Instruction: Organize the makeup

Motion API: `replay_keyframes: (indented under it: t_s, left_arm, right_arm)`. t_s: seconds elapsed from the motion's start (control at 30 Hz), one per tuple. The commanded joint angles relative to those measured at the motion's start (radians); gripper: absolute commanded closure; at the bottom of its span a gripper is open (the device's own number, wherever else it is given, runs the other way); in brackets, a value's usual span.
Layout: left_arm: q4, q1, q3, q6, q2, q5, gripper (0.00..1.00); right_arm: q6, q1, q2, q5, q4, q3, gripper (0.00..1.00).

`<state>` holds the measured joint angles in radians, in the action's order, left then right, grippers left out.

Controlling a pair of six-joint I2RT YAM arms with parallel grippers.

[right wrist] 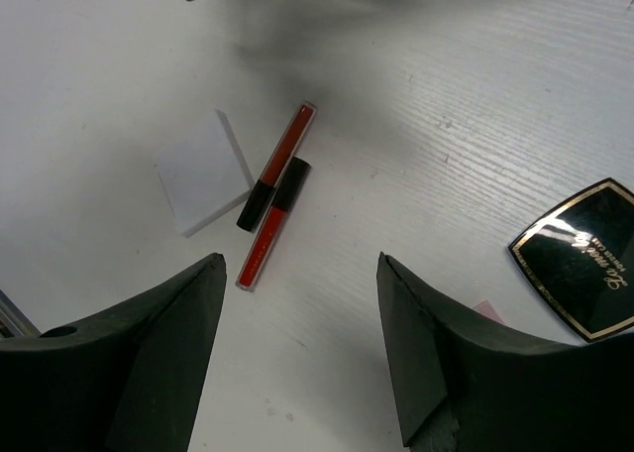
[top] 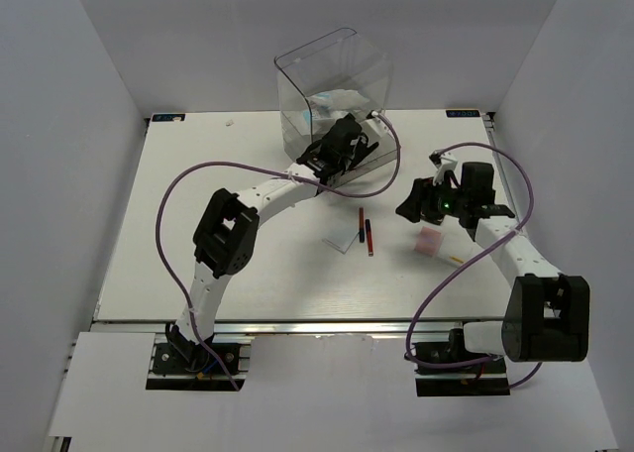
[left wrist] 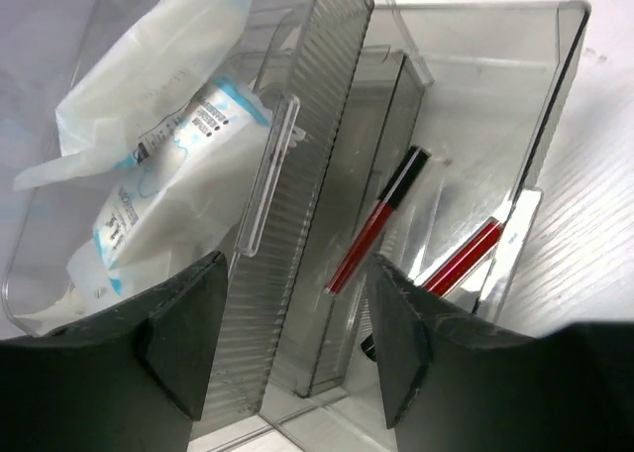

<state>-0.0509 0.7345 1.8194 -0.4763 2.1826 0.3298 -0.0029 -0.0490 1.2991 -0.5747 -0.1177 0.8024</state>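
Drawer box (left wrist: 475,85) holds white packets (left wrist: 168,165) and red stick (left wrist: 376,224) (left gripper (left wrist: 297,343), right gripper (right wrist: 302,343) both released).

The worktop (right wrist: 515,95) is white with fine grey grain. The 2 sticks (right wrist: 284,147) are red with black caps, the pad (right wrist: 203,171) plain white, the compact (right wrist: 580,259) glossy black with a gold border and gold script, the palette (top: 429,240) pale pink. The drawer box (left wrist: 332,85) is clear with smoky ribbed fronts. The packets (left wrist: 168,165) are white with blue print. Both sets of jaws are matt black, and the cables (top: 178,189) are purple.
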Motion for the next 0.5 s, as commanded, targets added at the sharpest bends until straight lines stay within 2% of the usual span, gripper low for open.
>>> replay_keyframes:
  t_s: [0.0, 0.07, 0.1, 0.13, 0.17, 0.2, 0.3, 0.33, 0.37, 0.4, 0.47]
  left_arm:
    - [-0.003, 0.0, 0.052, 0.067, -0.056, 0.009, 0.33]
    - [-0.039, 0.0, 0.076, 0.131, -0.079, -0.017, 0.53]
    - [-0.058, 0.0, 0.086, 0.163, -0.11, -0.031, 0.64]
    - [-0.073, 0.0, 0.09, 0.194, -0.128, -0.044, 0.76]
    - [-0.107, 0.0, 0.087, 0.267, -0.15, -0.075, 0.94]
    - [-0.125, 0.0, 0.078, 0.309, -0.174, -0.093, 1.0]
    - [-0.15, 0.0, -0.044, 0.487, -0.308, -0.121, 1.0]
    - [-0.138, 0.0, -0.092, 0.536, -0.393, -0.123, 0.94]
    - [-0.13, -0.001, -0.198, 0.617, -0.437, -0.126, 0.82]
    - [-0.118, -0.001, -0.254, 0.654, -0.484, -0.127, 0.57]
    - [-0.071, -0.001, -0.371, 0.74, -0.623, -0.132, 0.44]
  right_arm:
    - [-0.013, -0.034, 0.02, 0.01, -0.03, 0.041, 0.32]
    - [-0.006, -0.077, 0.049, 0.086, -0.063, 0.07, 0.34]
    - [-0.003, -0.141, 0.064, 0.132, -0.112, 0.084, 0.35]
    - [0.026, -0.178, 0.098, 0.177, -0.137, 0.096, 0.37]
    - [0.032, -0.205, 0.117, 0.226, -0.161, 0.122, 0.39]
    - [0.04, -0.26, 0.13, 0.239, -0.177, 0.13, 0.4]
    - [0.09, -0.36, 0.169, 0.321, -0.197, 0.153, 0.44]
    - [0.105, -0.38, 0.195, 0.37, -0.206, 0.162, 0.44]
    - [0.109, -0.393, 0.21, 0.387, -0.218, 0.173, 0.45]
    - [0.113, -0.411, 0.222, 0.407, -0.227, 0.191, 0.45]
    - [0.101, -0.426, 0.259, 0.478, -0.252, 0.207, 0.45]
